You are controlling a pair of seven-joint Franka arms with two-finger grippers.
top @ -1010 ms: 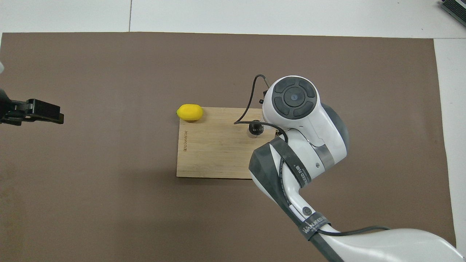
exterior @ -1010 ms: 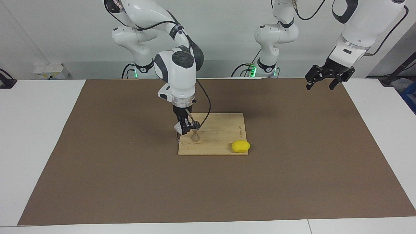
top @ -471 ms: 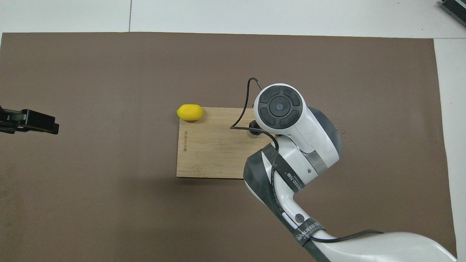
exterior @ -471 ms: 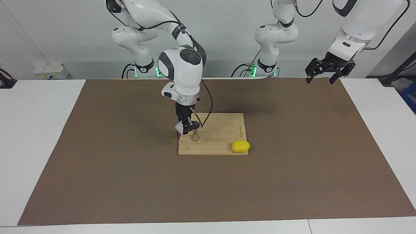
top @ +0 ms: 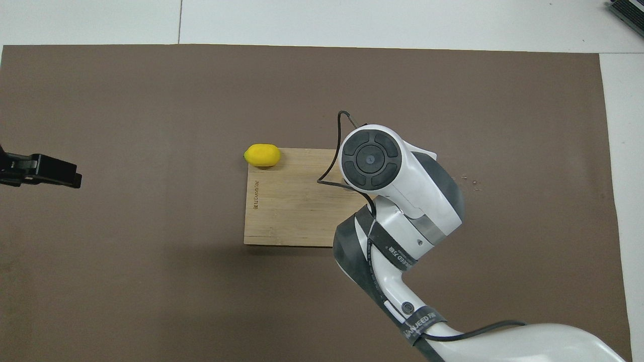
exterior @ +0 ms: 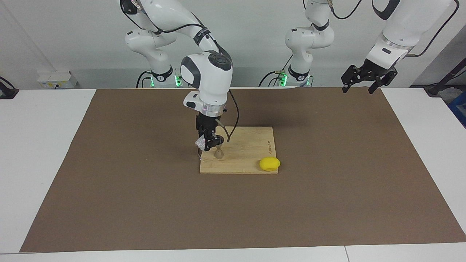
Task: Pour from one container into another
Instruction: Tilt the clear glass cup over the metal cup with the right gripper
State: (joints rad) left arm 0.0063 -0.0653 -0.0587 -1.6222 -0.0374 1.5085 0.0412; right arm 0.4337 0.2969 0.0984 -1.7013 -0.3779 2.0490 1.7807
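My right gripper (exterior: 208,144) is shut on the clear ribbed cup (exterior: 200,142) and holds it low over the edge of the wooden board (exterior: 247,151) that lies toward the right arm's end. The grey metal jigger (exterior: 218,153) stands upright on the board, right beside the gripper's tips. I cannot tell how far the cup is tilted. In the overhead view the right arm's wrist (top: 371,160) hides both cup and jigger. My left gripper (exterior: 357,89) is open and empty, waiting high over the mat's corner at the left arm's end; it also shows in the overhead view (top: 55,171).
A yellow lemon (exterior: 269,163) (top: 262,155) lies at the board's corner farthest from the robots, toward the left arm's end. The board (top: 292,211) lies on a brown mat (exterior: 327,182). A few small specks (top: 473,186) dot the mat toward the right arm's end.
The right arm's wrist has swung toward the left arm's end while its gripper and the cup stayed by the jigger. The left gripper has risen a little and drawn toward the robots.
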